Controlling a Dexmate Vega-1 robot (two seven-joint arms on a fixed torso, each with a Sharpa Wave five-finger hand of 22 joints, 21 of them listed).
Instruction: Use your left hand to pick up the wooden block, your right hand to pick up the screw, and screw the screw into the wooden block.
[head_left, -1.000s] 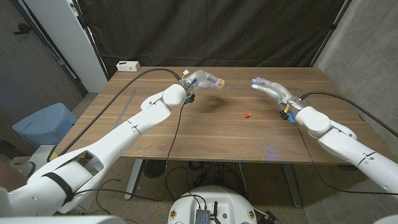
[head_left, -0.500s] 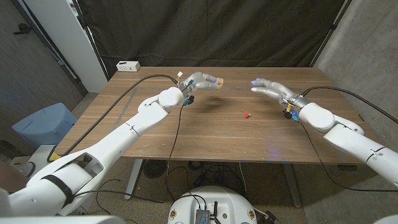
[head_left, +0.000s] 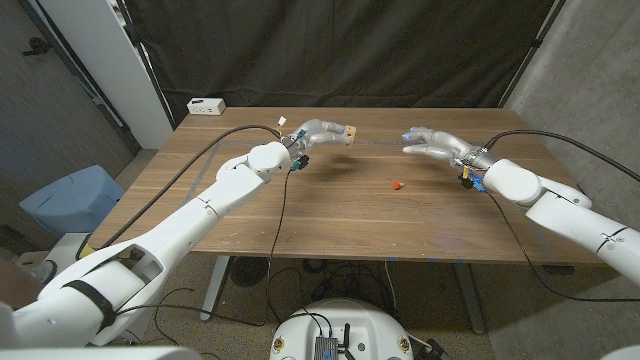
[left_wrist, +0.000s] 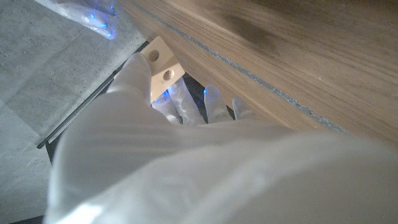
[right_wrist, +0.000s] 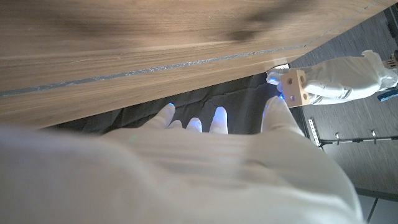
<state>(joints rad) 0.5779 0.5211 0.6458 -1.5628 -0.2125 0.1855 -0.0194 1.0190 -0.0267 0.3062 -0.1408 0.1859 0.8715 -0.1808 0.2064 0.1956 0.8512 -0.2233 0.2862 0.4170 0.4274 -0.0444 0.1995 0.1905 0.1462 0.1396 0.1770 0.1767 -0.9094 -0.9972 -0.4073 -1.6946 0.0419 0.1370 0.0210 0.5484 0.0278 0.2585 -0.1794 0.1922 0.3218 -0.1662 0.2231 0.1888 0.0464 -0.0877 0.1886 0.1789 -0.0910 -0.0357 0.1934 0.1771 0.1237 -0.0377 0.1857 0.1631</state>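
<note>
Fingers of the left hand (head_left: 318, 131) are gripping a pale drilled wooden block (head_left: 346, 132) above the brown wooden table (head_left: 330, 215), partly hiding it. Right hand (head_left: 432, 141) is hovering, spread and empty. Small red screw (head_left: 397, 184) is lying between them, detail unclear.

The pale wooden block (head_left: 345, 132), with round holes in one face, is held above the table's far side. The small red screw (head_left: 397, 184) lies right of centre.

Left hand (left_wrist: 186, 155), blurred, covers part of the wooden block (left_wrist: 163, 64); screw (head_left: 397, 184) a tiny red speck, mid-frame.
</note>
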